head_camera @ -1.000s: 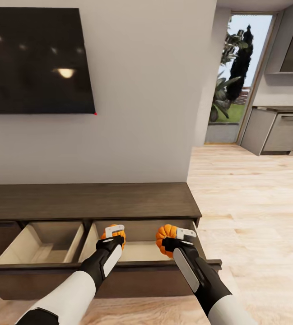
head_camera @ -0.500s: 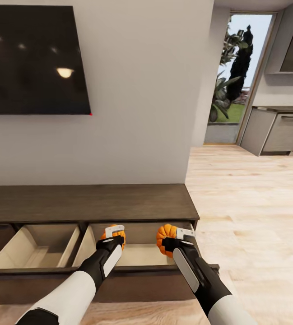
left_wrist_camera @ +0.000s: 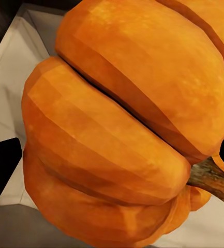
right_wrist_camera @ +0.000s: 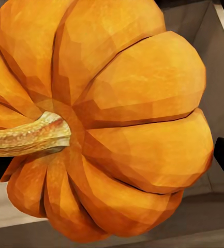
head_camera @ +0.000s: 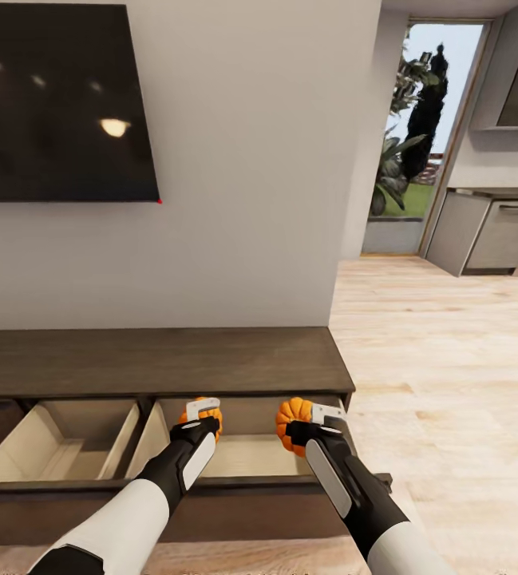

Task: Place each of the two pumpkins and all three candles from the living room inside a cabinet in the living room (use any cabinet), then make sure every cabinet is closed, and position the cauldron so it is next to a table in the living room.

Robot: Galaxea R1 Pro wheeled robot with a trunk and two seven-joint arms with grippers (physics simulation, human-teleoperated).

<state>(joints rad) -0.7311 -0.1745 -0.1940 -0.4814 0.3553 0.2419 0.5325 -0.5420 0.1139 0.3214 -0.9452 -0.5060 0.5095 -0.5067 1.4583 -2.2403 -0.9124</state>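
Left gripper (head_camera: 203,412): clamped on a pumpkin (head_camera: 211,421), above the open drawer's right compartment.
Right gripper (head_camera: 316,415): pinching the other pumpkin (head_camera: 290,419), over that compartment.
Cabinet (head_camera: 155,359): drawer pulled out.
Writing: none legible on the dark wall screen (head_camera: 55,100).

Cabinet (head_camera: 155,359) cut off at left edge; pumpkin (head_camera: 205,417) partly behind end effector (head_camera: 203,410).

Bright, even, sharp renders; ceiling lamps glare on the dark screen (head_camera: 59,104).
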